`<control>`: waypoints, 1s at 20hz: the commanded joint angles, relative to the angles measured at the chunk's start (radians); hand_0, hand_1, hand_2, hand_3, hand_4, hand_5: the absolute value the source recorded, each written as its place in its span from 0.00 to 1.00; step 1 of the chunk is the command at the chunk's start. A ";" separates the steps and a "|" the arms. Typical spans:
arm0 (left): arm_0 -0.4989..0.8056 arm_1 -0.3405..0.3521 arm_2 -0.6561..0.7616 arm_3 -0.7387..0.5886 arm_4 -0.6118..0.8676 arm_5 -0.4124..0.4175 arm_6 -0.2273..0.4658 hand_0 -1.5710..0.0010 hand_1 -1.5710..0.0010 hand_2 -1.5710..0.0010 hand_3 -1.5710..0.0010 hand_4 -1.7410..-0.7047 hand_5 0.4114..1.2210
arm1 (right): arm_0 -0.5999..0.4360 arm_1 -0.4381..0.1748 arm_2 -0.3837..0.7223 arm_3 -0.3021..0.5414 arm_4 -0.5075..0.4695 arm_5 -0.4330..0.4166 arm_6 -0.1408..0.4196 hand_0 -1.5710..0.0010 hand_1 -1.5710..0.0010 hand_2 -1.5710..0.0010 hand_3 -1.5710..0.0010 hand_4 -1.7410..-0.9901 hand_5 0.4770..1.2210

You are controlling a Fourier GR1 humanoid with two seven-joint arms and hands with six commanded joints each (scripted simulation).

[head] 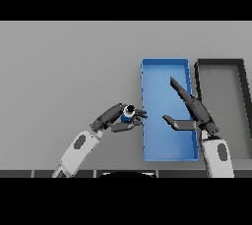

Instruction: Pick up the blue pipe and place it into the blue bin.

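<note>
Your left hand (118, 117), fingers curled around the blue pipe (127, 116), sits just left of the blue bin (165, 67); your right hand (189, 113) hovers open over it.

Surface (64, 71): plain grey, matte, evenly lit, spanning the whole view. No strong shadows on its bare left part. Near edge runs along the bottom, where a dark strip (44, 173) shows with thin lighter divisions. A dark-rimmed grey tray (242, 96) lies at the right side.
</note>
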 commanded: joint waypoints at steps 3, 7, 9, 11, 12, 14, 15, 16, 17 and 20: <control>0.008 0.005 0.009 -0.009 -0.009 -0.015 -0.005 0.00 0.00 0.00 0.00 0.26 1.00 | -0.051 -0.048 0.053 -0.088 -0.010 0.048 0.074 1.00 1.00 1.00 1.00 0.71 0.08; 0.018 -0.011 0.009 -0.013 -0.036 -0.022 -0.006 0.00 0.00 0.00 0.00 0.26 1.00 | -0.125 -0.078 0.098 -0.126 -0.056 0.102 0.150 1.00 1.00 1.00 1.00 0.65 0.06; 0.003 -0.027 0.019 0.008 -0.047 -0.024 0.008 0.00 0.00 0.00 0.00 0.26 1.00 | -0.159 -0.069 0.135 -0.119 -0.063 0.124 0.193 1.00 1.00 1.00 1.00 0.66 0.06; 0.007 -0.026 0.035 -0.006 -0.035 -0.037 0.007 0.00 0.00 0.00 0.00 0.26 1.00 | -0.184 -0.056 0.162 -0.120 -0.108 0.141 0.242 1.00 1.00 1.00 1.00 0.68 0.06; 0.009 -0.028 0.033 -0.009 -0.038 -0.044 0.019 0.00 0.00 0.00 0.00 0.26 1.00 | -0.200 -0.045 0.178 -0.114 -0.115 0.147 0.257 1.00 1.00 1.00 1.00 0.68 0.07; 0.004 -0.030 0.043 -0.008 -0.041 -0.056 0.025 0.00 0.00 0.00 0.00 0.26 1.00 | -0.244 -0.029 0.209 -0.093 -0.096 0.162 0.282 1.00 1.00 1.00 1.00 0.70 0.06; -0.004 -0.039 0.045 -0.011 -0.042 -0.060 0.039 0.00 0.00 0.00 0.00 0.26 1.00 | -0.263 -0.018 0.220 -0.077 -0.095 0.168 0.294 1.00 1.00 1.00 1.00 0.71 0.05; -0.008 -0.040 0.052 0.006 -0.043 -0.072 0.023 0.00 0.00 0.00 0.00 0.26 1.00 | -0.298 -0.011 0.224 -0.052 -0.100 0.177 0.314 1.00 1.00 1.00 1.00 0.72 0.05; -0.002 -0.041 0.058 0.003 -0.029 -0.090 0.019 0.00 0.00 0.00 0.00 0.26 1.00 | -0.315 0.001 0.234 -0.037 -0.100 0.186 0.308 1.00 1.00 1.00 1.00 0.73 0.05; 0.013 -0.052 0.062 0.008 -0.026 -0.114 0.002 0.00 0.00 0.00 0.00 0.26 1.00 | -0.373 0.044 0.261 0.027 -0.099 0.210 0.322 1.00 1.00 1.00 1.00 0.72 0.05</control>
